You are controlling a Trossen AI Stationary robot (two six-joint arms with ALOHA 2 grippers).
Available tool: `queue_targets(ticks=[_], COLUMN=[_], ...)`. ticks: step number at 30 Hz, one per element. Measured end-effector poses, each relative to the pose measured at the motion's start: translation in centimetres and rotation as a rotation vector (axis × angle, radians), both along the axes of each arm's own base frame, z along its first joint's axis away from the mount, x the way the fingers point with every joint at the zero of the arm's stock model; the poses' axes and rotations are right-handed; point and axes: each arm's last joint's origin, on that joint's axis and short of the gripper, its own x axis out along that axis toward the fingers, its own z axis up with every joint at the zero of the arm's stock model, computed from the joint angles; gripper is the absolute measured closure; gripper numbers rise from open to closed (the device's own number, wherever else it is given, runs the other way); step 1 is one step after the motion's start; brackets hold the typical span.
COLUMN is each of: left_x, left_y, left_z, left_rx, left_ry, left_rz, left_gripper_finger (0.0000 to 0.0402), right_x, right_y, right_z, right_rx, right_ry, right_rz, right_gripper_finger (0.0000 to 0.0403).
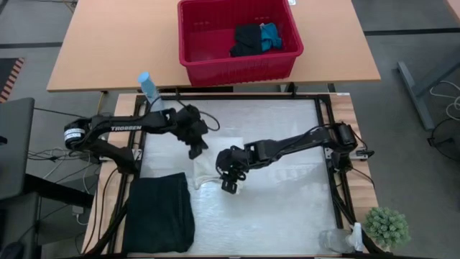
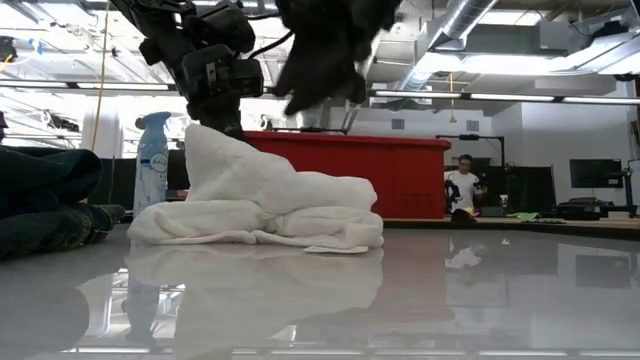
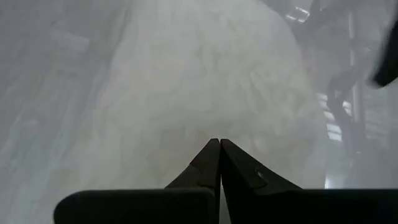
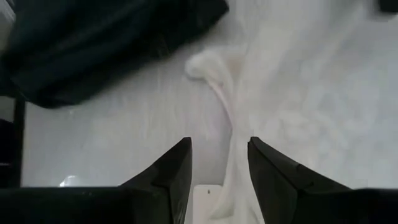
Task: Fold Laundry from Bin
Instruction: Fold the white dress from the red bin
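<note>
I have the white garment [image 1: 213, 160] on the mat, on my side of the bin [image 1: 237, 37], with the folded black one [image 1: 161, 212] beside it. My left gripper [image 1: 195, 147] pinches its raised edge, fingers closed on cloth; my right gripper [image 1: 228, 181] hovers at the opposite edge, fingers narrowly apart.

The bin [image 1: 237, 43] sits on the far table behind the work surface [image 1: 287, 208], with garments [image 1: 255, 38] lying in its right half. On the work surface, a crumpled cloth [image 1: 215, 155] lies near the middle, between the left gripper [image 1: 195, 147] and the right gripper [image 1: 230, 181]. A folded garment [image 1: 162, 212] lies at the near left corner. A spray bottle [image 1: 149, 90] stands at the far left edge, and a plant [image 1: 387, 226] at the near right corner.
</note>
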Motion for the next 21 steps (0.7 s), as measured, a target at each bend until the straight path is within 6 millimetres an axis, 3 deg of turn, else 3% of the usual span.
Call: queue_targets(ticks=[3, 12, 16, 21], left_x=[0.2, -0.3, -0.2, 0.2], left_y=[-0.9, -5.0, -6.2, -7.3], left_z=[-0.1, -2.9, -3.3, -3.2], left_rx=[-0.006, -0.023, -0.011, 0.03], left_ry=[0.018, 0.125, 0.118, 0.079], left_rz=[-0.012, -0.073, -0.067, -0.059], left_gripper_finger=[0.0401, 0.0401, 0.0401, 0.0401], right_x=[-0.2, -0.7, -0.6, -0.1], right_y=[-0.7, -2.9, -2.5, -0.6], right_z=[0.9, 0.0, 0.1, -1.4], right_rx=[-0.021, -0.086, -0.092, -0.094], right_ry=[-0.004, 0.09, 0.065, 0.086], right_rz=[-0.046, -0.233, -0.231, -0.198], right_gripper_finger=[0.0235, 0.0267, 0.028, 0.0288])
